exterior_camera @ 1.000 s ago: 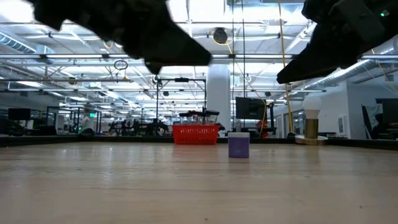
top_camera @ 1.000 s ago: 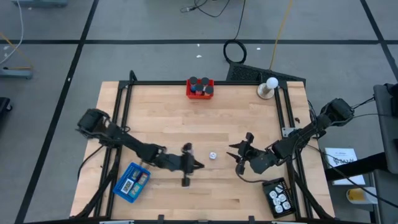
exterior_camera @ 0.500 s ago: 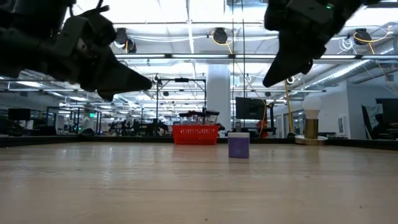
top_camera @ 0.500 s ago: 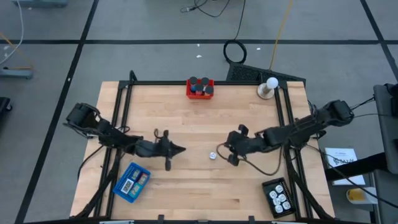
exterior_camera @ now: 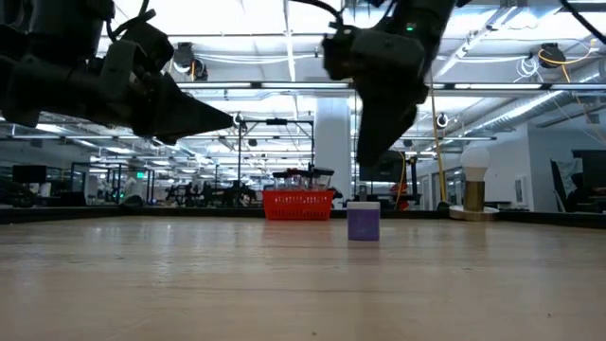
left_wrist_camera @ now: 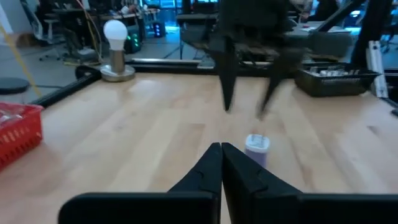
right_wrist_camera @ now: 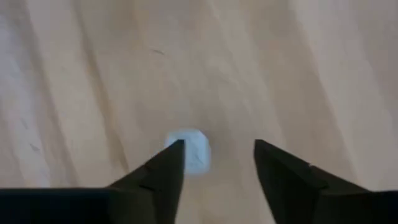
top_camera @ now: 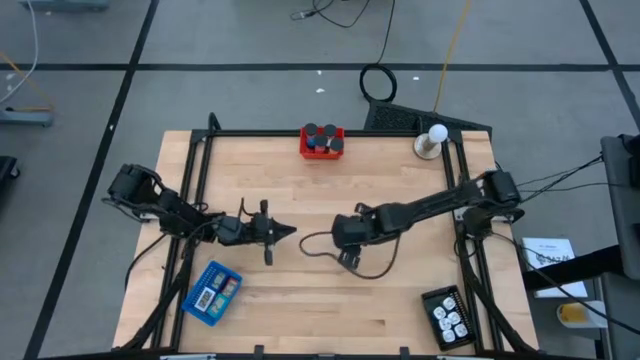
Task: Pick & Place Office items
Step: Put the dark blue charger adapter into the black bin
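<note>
One office item, a small purple cylinder with a white top, stands upright on its base on the wooden table near the middle. My right gripper hangs open above it, pointing steeply down, its fingers on either side and clear of it. In the right wrist view the item shows just beside one fingertip. In the high view the right gripper hides it. My left gripper is shut on nothing, pointing level at the item from the table's left.
A red tray with black cylinders stands at the far edge. A white ball on a stand is at the far right. A blue tray sits near left and a black tray near right.
My right gripper has swung from the right side toward the table's middle and tipped downward, ending over the purple item. My left gripper has drawn back toward the table's left edge and levelled out. The item has stayed where it was.
</note>
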Robot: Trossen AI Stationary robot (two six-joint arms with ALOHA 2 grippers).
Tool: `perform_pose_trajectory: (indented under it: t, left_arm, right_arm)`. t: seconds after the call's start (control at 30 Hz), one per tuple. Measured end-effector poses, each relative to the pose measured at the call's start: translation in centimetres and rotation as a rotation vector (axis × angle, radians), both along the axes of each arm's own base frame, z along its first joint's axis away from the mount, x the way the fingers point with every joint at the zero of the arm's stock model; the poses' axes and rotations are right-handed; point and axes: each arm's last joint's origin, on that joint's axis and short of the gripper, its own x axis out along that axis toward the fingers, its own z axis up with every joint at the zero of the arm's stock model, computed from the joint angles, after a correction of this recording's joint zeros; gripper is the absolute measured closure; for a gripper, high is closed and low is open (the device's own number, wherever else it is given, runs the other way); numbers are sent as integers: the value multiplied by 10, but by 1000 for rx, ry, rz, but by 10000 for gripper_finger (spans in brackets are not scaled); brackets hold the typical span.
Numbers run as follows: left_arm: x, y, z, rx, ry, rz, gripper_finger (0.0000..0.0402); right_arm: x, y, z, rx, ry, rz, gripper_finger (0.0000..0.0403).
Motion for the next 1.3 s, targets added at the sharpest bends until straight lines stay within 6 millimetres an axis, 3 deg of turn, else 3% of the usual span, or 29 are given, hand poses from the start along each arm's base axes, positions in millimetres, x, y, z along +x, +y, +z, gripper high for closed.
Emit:
perform_pose_trajectory:
  t: [0.2, 0.33, 0.67, 1.0, 1.3]
  left_arm:
    - [1, 5, 0, 57, 4, 5, 372]
    - [3, 11, 0, 71, 5, -15, 372]
    - [6, 17, 2, 45, -2, -85, 398]
    - [6, 17, 1, 5, -3, -81, 371]
    - [6, 17, 1, -4, 1, -80, 397]
  right_arm:
    - [10, 3, -14, -29, 37, 67, 144]
    - [14, 4, -22, -40, 46, 89, 121]
    - [22, 8, -42, 7, 73, 163, 152]
    - [16, 8, -46, 2, 139, 154, 209]
    - [10, 6, -45, 7, 191, 33, 159]
